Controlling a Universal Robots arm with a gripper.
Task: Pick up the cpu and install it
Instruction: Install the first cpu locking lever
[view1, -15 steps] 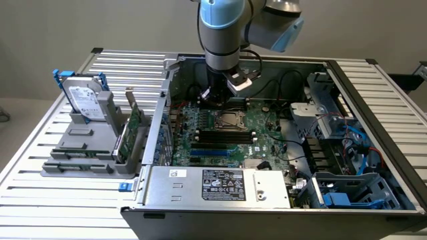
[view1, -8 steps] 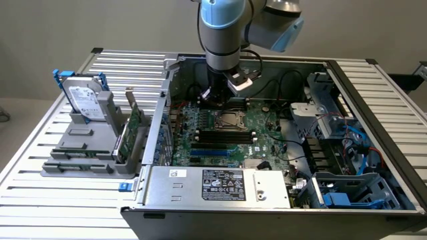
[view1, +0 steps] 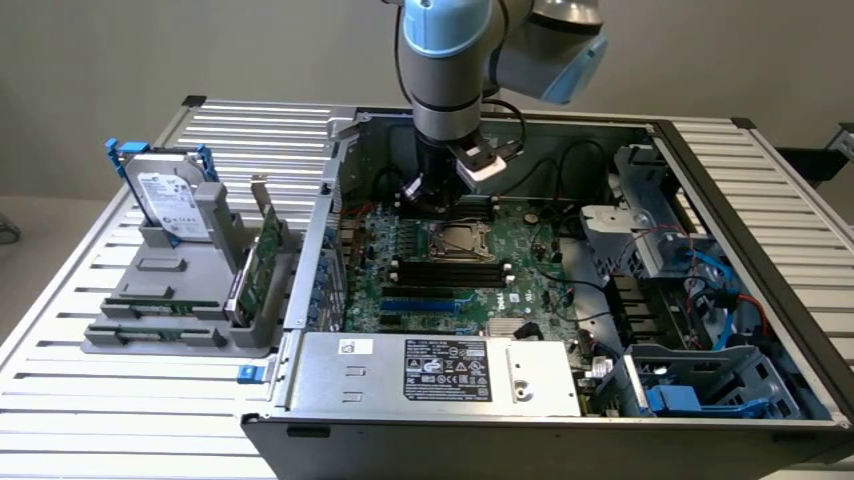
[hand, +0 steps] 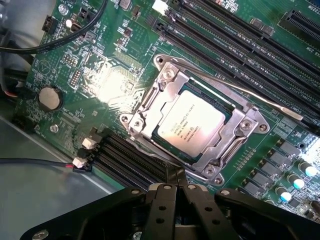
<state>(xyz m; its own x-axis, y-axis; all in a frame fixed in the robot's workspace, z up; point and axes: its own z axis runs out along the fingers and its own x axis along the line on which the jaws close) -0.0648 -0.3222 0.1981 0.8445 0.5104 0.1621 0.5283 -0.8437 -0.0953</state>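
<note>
Just above the board (hand: 100, 75), the one gripper (hand: 176, 184) has its fingers (hand: 166, 202) pressed together on nothing, while the one cpu (hand: 192, 125) already lies in the one socket (hand: 150, 97) mid-board, so seating looks done and what remains calls for care around the two levers (hand: 250, 95).

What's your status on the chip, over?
Claw shut, holding nothing, low beside the chip. Chip sits inside its metal frame on the green board. The frame's edge and a lever lie between claw and chip.
</note>
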